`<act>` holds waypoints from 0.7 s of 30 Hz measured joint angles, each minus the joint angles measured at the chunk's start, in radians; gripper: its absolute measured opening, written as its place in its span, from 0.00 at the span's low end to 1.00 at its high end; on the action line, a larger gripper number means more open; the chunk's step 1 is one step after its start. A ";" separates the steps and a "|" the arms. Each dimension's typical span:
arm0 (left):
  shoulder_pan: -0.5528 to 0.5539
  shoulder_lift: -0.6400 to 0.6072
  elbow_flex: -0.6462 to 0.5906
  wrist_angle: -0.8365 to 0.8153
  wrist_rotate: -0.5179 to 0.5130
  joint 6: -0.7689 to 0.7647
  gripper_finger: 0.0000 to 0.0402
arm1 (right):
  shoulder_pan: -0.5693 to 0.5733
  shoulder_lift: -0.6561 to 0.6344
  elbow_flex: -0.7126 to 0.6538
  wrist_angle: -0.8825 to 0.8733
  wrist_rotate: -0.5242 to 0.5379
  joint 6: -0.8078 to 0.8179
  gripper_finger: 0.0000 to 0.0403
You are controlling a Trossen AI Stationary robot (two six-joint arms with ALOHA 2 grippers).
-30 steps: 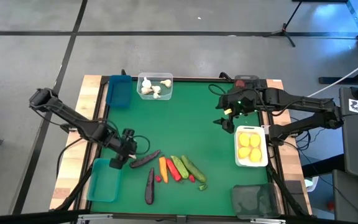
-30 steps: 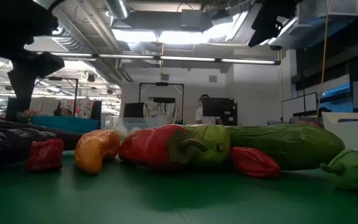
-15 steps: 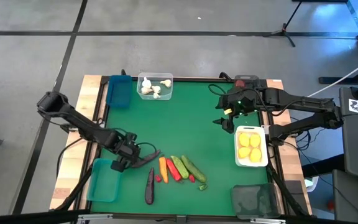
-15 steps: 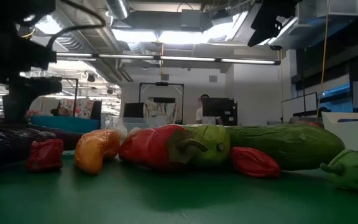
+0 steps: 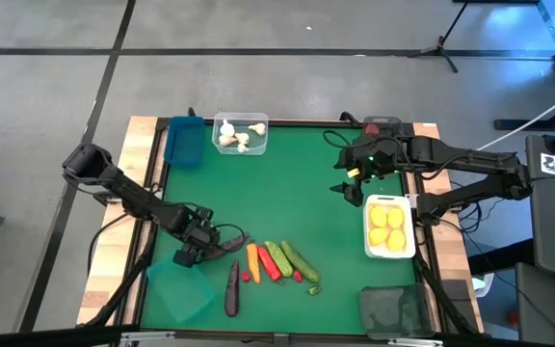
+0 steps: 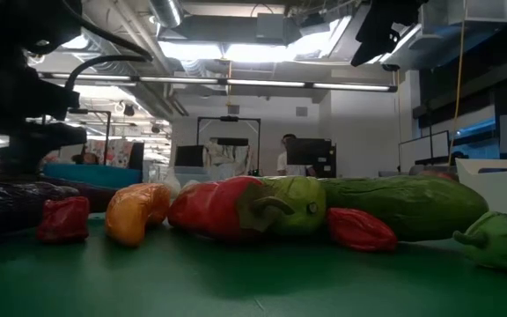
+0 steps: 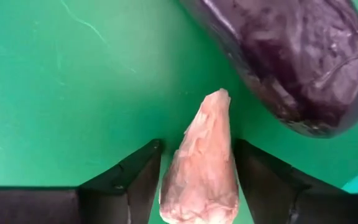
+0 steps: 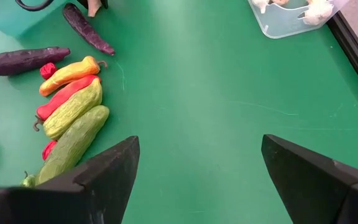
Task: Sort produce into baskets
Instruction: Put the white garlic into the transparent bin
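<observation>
My left gripper point(image 5: 195, 251) points down at the table's near left, just left of a purple eggplant point(image 5: 225, 247) and above the teal basket's far edge point(image 5: 179, 291). It is shut on a pale pinkish cone-shaped piece of produce point(image 7: 202, 168). A second eggplant point(image 5: 232, 287) lies nearer the front. Beside it lies a row with an orange piece point(image 5: 251, 258), a red pepper point(image 5: 266, 262) and green cucumbers point(image 5: 292, 260). My right gripper point(image 5: 348, 181) hangs open, high over the far right. My left gripper pinches the pale cone's thick end point(image 7: 197, 199) between its two fingers, coming from above and pointing down. The cone's pointed end point(image 7: 219, 96) points at the green mat, close beside the eggplant's rounded end point(image 7: 316, 106). Whether the tip touches the mat I cannot tell.
A blue basket point(image 5: 185, 141) and a clear one with garlic point(image 5: 240, 135) stand at the far edge. A white basket with lemons point(image 5: 390, 227) is at the right, a dark one point(image 5: 393, 308) at the near right. The mat's middle point(image 5: 287, 193) is bare.
My left gripper has sunk toward the mat and drifted a little toward the near edge, ending beside the eggplant, still shut on the pale cone. The teal basket has shifted toward the near right and turned somewhat.
</observation>
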 joint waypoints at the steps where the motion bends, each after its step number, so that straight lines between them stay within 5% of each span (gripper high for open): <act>1: 0.000 0.000 0.000 0.000 0.000 0.000 0.47 | 0.000 0.000 0.000 0.000 0.000 0.000 0.83; 9: 0.000 0.001 -0.001 -0.003 -0.015 -0.002 0.31 | 0.000 0.000 0.000 0.000 0.000 0.000 0.83; 14: 0.000 -0.001 0.001 -0.011 -0.034 -0.015 0.31 | 0.000 0.000 0.000 0.000 0.000 -0.001 0.83; 21: 0.047 -0.003 0.070 -0.101 -0.214 -0.064 0.33 | 0.000 0.000 0.000 0.000 0.000 -0.001 0.83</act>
